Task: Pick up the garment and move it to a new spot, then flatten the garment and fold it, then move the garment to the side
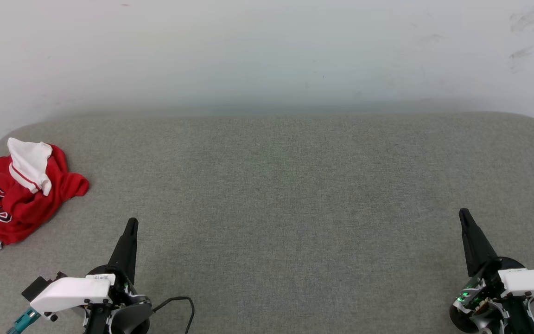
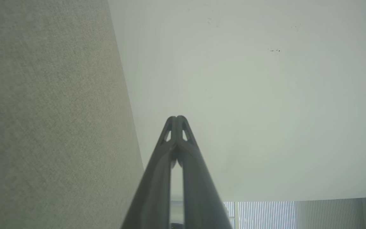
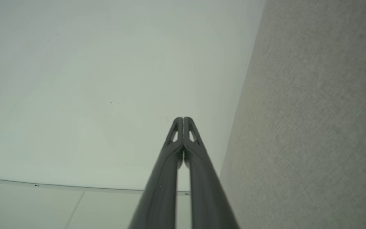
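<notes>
Open grey surface (image 1: 295, 208), garment (image 1: 21, 204) heaped far left

Bright, even, diffuse light; faint shadows; wrist views soft, slightly hazy.

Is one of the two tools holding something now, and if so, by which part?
Nothing is held. The left tool and the right tool are both shut and empty; the shirt lies crumpled apart from them.

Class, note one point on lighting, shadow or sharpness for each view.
Head view: soft, even light, no glare; the red T-shirt is sharp; a faint shadow band lies where the grey fabric surface meets the wall. Left wrist view: the left gripper looks soft, near the lens. Right wrist view: the right gripper likewise.
</notes>
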Controlling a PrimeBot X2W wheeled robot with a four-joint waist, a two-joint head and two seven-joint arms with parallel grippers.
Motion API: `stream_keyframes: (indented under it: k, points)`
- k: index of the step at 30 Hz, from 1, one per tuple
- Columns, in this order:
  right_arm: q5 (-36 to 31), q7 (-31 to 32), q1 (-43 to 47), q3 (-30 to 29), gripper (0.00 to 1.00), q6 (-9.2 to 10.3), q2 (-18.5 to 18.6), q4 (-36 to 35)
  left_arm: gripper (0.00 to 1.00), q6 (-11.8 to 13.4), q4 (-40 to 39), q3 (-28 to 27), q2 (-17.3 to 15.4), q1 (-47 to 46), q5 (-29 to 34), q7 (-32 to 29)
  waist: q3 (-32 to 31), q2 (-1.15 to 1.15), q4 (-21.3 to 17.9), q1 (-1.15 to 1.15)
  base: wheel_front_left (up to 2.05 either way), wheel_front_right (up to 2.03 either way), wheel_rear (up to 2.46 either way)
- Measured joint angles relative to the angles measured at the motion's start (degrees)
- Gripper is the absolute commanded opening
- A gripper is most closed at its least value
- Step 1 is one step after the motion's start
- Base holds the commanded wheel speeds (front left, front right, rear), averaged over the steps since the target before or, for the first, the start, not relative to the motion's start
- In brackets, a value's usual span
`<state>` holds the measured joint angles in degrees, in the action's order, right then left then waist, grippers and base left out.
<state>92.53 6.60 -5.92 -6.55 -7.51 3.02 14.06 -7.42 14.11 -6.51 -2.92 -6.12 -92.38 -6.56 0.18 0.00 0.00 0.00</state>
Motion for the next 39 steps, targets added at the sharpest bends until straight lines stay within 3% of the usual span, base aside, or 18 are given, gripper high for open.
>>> stream_keyframes:
  k: [23,24,25,26,27,39]
  points:
    - [0.0,-0.01,0.0,0.0,0.0,0.0,0.0,0.0,0.0,0.0,0.0,0.02,0.0,0.0,0.0,0.0,0.0,0.0,0.0,0.0,0.0,0.0,0.0]
    - [0.0,-0.01,0.0,0.0,1.0,0.0,0.0,0.0,1.0,0.0,0.0,0.01,0.0,0.0,0.0,0.0,0.0,0.0,0.0,0.0,0.0,0.0,0.0]
    - [0.02,-0.01,0.2,0.03,1.0,0.0,0.0,0.3,1.0,0.03,0.33,0.09,0.01,0.12,0.0,0.02,0.0,0.0,0.0,0.0,0.0,0.0,0.0]
    - [0.03,-0.01,0.6,0.04,0.0,0.0,-0.01,0.82,0.0,0.05,0.83,0.16,0.05,0.43,0.0,0.02,0.0,0.0,0.0,0.0,0.0,0.0,0.0]
    - [0.03,0.0,1.15,0.05,1.0,0.01,-0.02,1.32,1.0,0.09,1.32,0.23,0.1,0.97,0.0,0.03,0.0,0.0,0.0,0.0,0.0,0.0,0.0]
    - [-4.8,-2.71,2.98,0.11,1.0,0.01,-0.05,1.37,1.0,0.19,0.86,0.47,0.22,2.69,3.65,2.78,0.09,0.0,0.01,0.0,0.0,0.0,0.0]
